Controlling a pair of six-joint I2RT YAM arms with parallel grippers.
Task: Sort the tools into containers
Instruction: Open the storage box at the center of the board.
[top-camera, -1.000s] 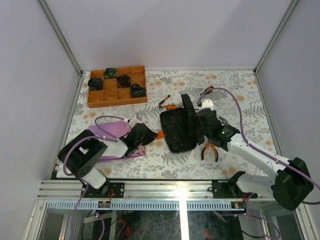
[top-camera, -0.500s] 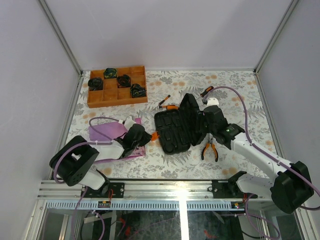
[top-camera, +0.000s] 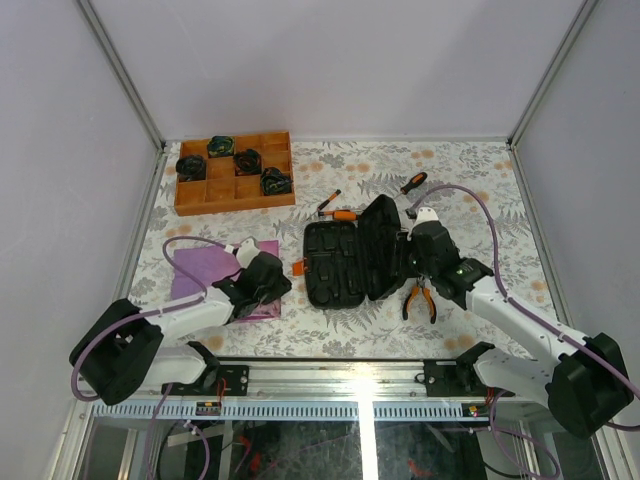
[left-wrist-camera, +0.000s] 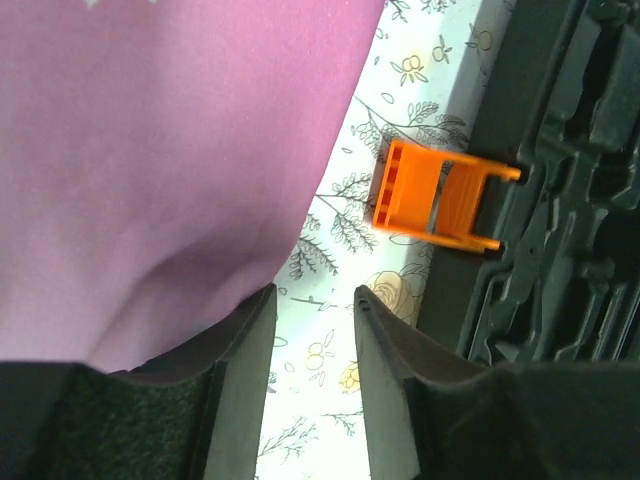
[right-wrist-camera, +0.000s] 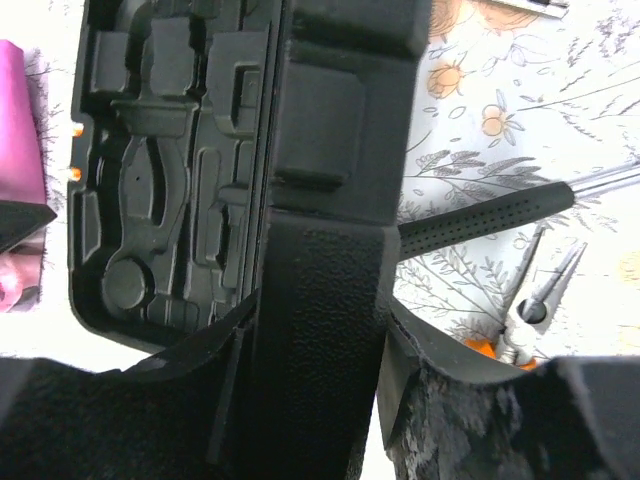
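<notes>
Floral-print desk (top-camera: 480, 190) between pale walls, seen from above. At back left, wooden tray (top-camera: 230, 207) with four dark bundles in separate compartments, too small to identify.

Mid-desk, black case (top-camera: 335, 265) lying open, moulded slots facing up. Lid (top-camera: 378, 235) raised along the case's right side, tilted rather than flat. Orange latch (left-wrist-camera: 435, 195) sticking out from the left rim, over the floral print.

Right pincer (right-wrist-camera: 315, 310): closed on the lid's upper edge, one finger against each face, lid wall filling the gap.

Left pincer (left-wrist-camera: 312, 300): low over the desk just left of the latch, at the edge of a purple cloth (left-wrist-camera: 150, 150). Fingers a little apart, nothing between them but floral print. Apart from both latch and case.

Tools all outside the case:
- Orange-handled pliers (top-camera: 418, 298) lying flat just right of the case, by the right arm.
- Hammer (right-wrist-camera: 490, 222) near them. Black dimpled handle showing past the lid in the right wrist view, steel shaft running off to the right.
- Close together behind the case, dark screwdriver (top-camera: 329, 199) and orange screwdriver (top-camera: 344, 214).
- Farther back on the right, third screwdriver (top-camera: 413, 183), orange and black, apart from the rest.
</notes>
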